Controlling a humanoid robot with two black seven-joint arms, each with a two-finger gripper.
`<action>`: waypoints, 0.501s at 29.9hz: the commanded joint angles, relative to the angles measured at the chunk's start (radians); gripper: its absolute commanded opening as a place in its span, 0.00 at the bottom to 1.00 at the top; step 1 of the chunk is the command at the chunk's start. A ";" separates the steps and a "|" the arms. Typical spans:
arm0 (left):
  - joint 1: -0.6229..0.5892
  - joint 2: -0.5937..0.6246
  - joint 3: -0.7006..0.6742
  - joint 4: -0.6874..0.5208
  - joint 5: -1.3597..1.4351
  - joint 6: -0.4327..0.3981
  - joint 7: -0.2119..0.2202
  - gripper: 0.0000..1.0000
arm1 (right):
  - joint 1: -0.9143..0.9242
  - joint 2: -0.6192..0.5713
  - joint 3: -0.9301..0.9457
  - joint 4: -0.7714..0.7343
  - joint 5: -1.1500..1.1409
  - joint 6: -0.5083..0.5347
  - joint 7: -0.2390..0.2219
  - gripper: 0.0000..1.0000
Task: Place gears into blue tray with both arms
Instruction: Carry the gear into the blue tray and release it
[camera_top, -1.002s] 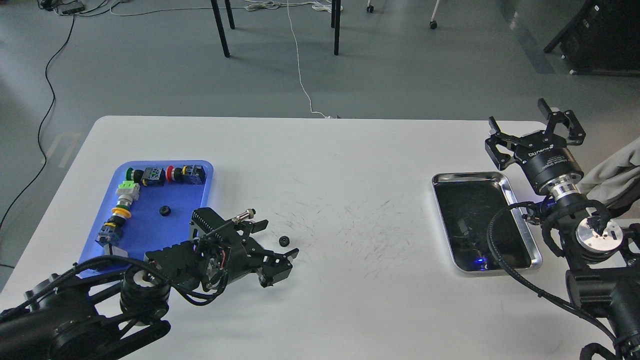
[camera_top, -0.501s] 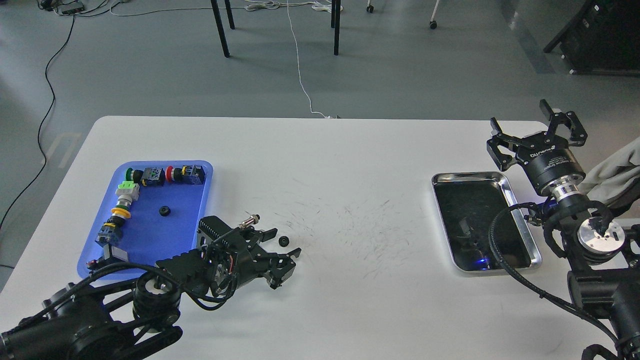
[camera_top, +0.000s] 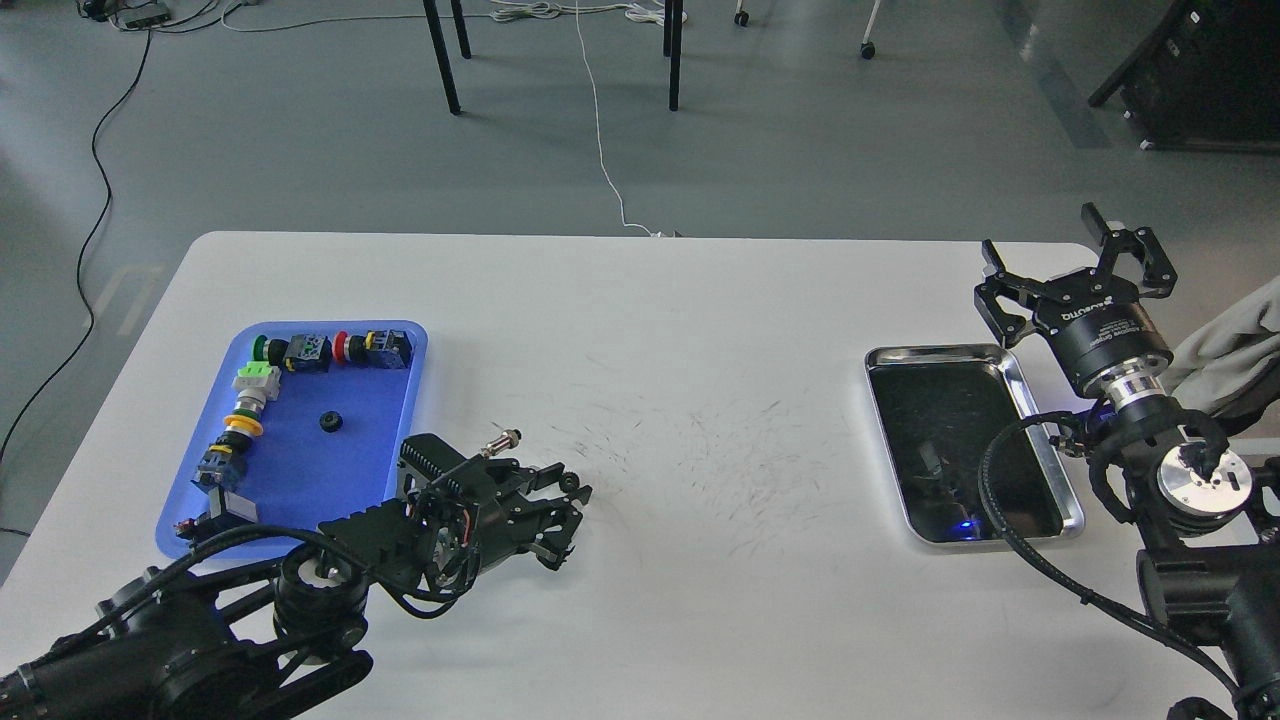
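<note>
Only one marking readable: white lettering on the black body of the right gripper (camera_top: 1072, 262), at the far right, seen upside down and apparently spelling ROBOTIQ. A finer line beneath it too small to read.

Two black arms with silver joint rings, looped black cables, white lettering on the right pincer (camera_top: 1078, 268)

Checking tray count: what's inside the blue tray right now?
One gear on the blue tray floor, push-button switches along the far and left walls. The left arm hides its near-right corner.
</note>
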 joint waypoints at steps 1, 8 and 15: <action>0.000 -0.001 0.000 0.001 0.000 -0.001 0.000 0.06 | 0.000 -0.006 -0.001 0.000 0.000 0.003 0.000 0.95; -0.043 0.086 -0.061 -0.052 0.000 0.031 0.000 0.05 | 0.000 -0.023 -0.003 0.017 0.000 0.003 0.000 0.95; -0.098 0.347 -0.139 -0.184 -0.170 0.034 0.011 0.06 | 0.001 -0.035 -0.008 0.017 -0.002 0.001 0.000 0.95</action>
